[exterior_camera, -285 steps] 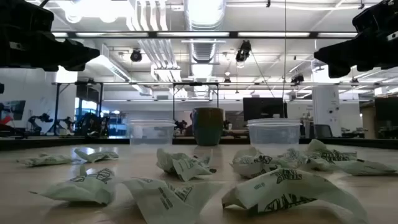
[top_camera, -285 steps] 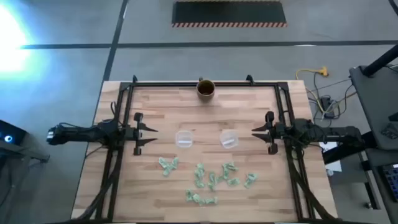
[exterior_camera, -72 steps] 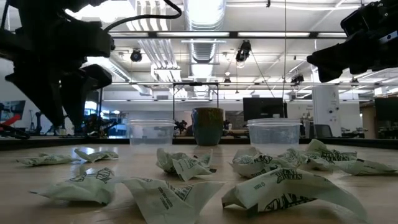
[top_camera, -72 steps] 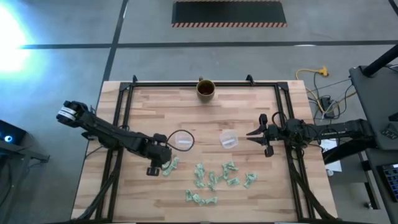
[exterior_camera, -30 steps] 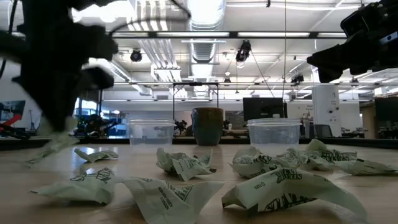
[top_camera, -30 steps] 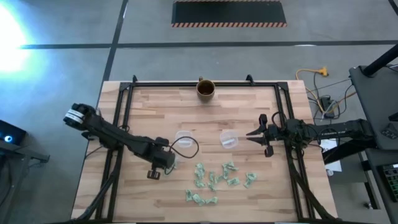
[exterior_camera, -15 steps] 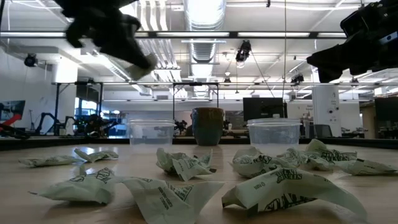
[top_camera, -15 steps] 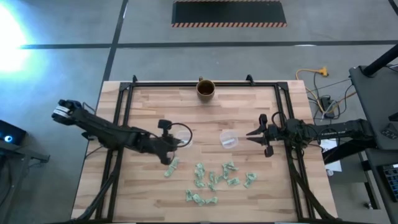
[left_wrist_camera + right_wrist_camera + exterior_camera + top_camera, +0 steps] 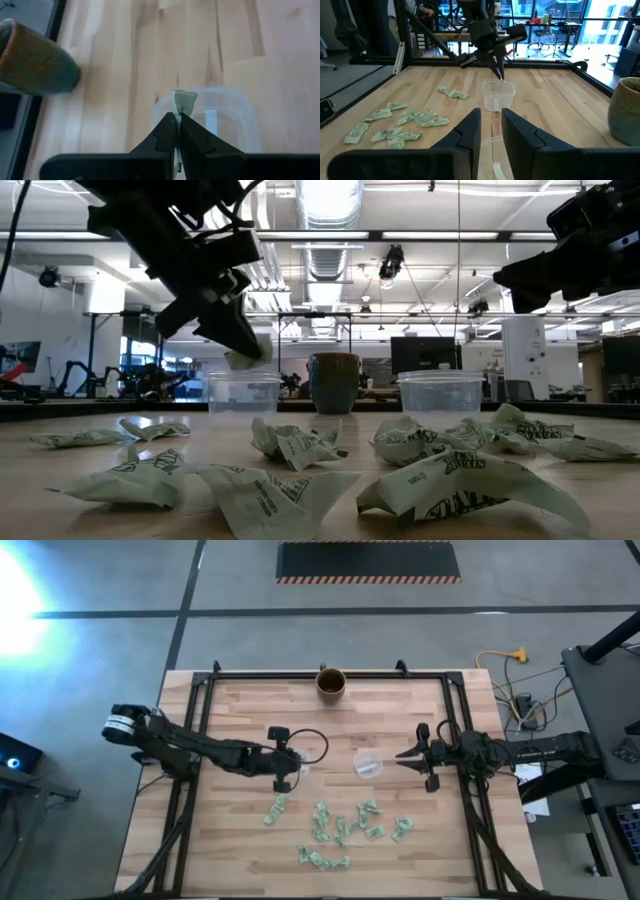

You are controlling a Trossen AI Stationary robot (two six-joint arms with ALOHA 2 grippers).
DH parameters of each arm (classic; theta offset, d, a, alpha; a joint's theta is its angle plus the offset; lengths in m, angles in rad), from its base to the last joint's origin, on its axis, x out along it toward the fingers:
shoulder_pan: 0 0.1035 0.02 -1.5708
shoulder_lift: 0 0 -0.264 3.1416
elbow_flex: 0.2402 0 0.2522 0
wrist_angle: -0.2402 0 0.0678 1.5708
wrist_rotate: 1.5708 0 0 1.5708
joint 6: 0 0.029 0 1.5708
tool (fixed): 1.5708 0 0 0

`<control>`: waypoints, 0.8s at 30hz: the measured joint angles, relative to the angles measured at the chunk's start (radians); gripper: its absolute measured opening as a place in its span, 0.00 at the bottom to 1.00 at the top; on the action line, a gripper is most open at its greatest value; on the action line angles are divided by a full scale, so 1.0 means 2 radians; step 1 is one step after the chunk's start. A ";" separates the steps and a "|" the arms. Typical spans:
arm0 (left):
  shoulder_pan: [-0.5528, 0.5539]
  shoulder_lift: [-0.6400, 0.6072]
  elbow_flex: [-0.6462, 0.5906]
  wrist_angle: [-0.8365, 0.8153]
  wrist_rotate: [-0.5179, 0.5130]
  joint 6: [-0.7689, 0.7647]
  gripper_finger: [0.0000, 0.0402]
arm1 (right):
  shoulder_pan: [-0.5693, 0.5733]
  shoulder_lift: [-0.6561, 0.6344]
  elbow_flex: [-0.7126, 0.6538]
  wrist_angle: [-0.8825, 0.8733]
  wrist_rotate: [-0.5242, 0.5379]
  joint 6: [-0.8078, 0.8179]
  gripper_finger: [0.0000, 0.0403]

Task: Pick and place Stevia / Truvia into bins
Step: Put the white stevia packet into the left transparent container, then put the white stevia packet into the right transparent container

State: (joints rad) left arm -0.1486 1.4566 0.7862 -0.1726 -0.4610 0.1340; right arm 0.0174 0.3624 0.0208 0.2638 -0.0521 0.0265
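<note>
Left gripper (image 9: pixel 178 116) pinches one Stevia packet (image 9: pixel 183 99) tight, poised right above the left clear cup (image 9: pixel 235 107). This looks like the drop step: next it must open squarely over that cup. Right gripper (image 9: pixel 491 121) waits, part-open and empty, beyond the right cup (image 9: pixel 368 763).

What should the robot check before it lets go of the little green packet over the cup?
1. Packet pinched in the left hand: ok.
2. Left hand above the left cup, not beside it: ok.
3. Cup standing upright on the table: ok.
4. Right hand waiting clear at the table's right side: ok.
5. Mug out of the way at the far edge: ok.
6. Packet low enough to drop inside rather than bounce off the rim: cannot tell.
</note>
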 joint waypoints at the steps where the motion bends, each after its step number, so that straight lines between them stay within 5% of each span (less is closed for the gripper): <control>1: 0.000 0.001 0.000 0.000 0.002 0.002 0.01 | 0.000 0.000 0.000 0.000 0.000 0.000 0.17; 11: 0.001 -0.005 -0.001 -0.001 0.003 0.004 0.23 | 0.000 0.000 0.000 -0.002 -0.002 0.002 0.17; 17: -0.012 -0.042 0.001 -0.002 0.009 0.002 0.29 | 0.016 0.006 0.008 0.003 -0.065 0.025 0.17; 24: -0.055 -0.106 -0.003 -0.008 0.009 -0.010 0.29 | 0.086 0.054 0.044 0.002 -0.006 -0.034 0.17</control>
State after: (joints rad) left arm -0.2590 1.2451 0.7807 -0.1881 -0.4424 0.1135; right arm 0.1891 0.4697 0.1089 0.2668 -0.0634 -0.0405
